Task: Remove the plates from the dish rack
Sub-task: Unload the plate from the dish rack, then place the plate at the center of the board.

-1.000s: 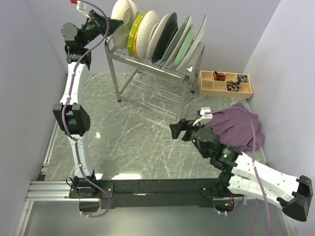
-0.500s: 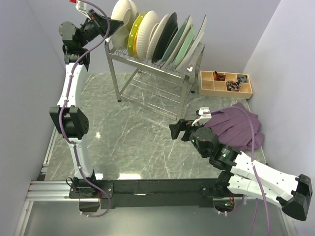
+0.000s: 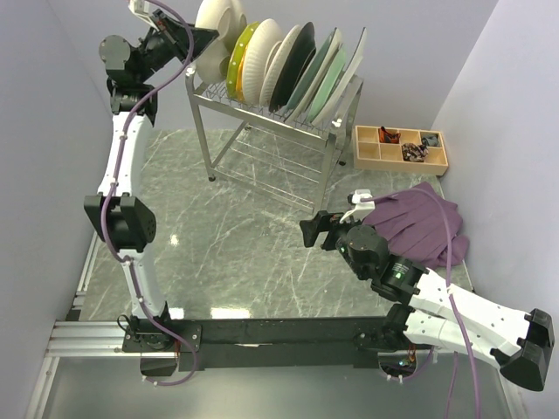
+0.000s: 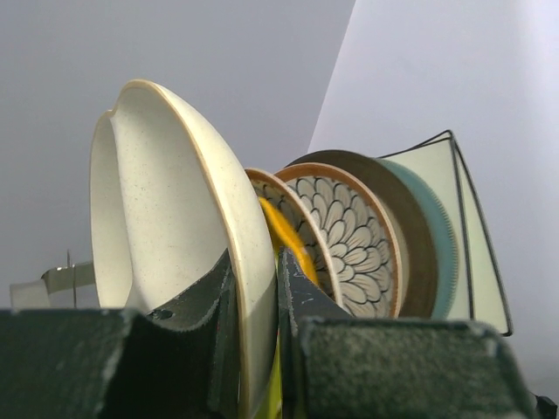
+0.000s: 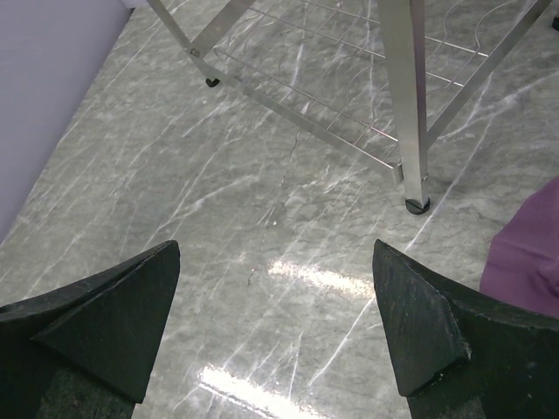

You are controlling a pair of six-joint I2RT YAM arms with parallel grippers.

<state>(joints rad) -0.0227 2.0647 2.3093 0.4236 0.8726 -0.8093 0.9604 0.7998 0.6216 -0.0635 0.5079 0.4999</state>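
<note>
The dish rack (image 3: 262, 115) stands at the back of the marble table with several plates upright in its top tier. My left gripper (image 3: 201, 38) reaches in from the left and is shut on the rim of the leftmost cream plate (image 3: 218, 26). In the left wrist view the fingers (image 4: 301, 297) pinch that cream plate (image 4: 166, 201). Behind it stand an orange-yellow plate (image 4: 284, 231), a brown petal-patterned plate (image 4: 349, 236) and further ones. My right gripper (image 3: 307, 231) hovers open over the table in front of the rack, empty (image 5: 275, 297).
A wooden compartment tray (image 3: 400, 148) sits right of the rack. A purple cloth (image 3: 424, 223) lies at the right, beside my right arm. A rack leg (image 5: 406, 105) stands just ahead of the right gripper. Walls close in on the left and right.
My left arm has shifted slightly up and to the left, and the gripped cream plate has moved a little with it. The right arm has stayed almost still.
</note>
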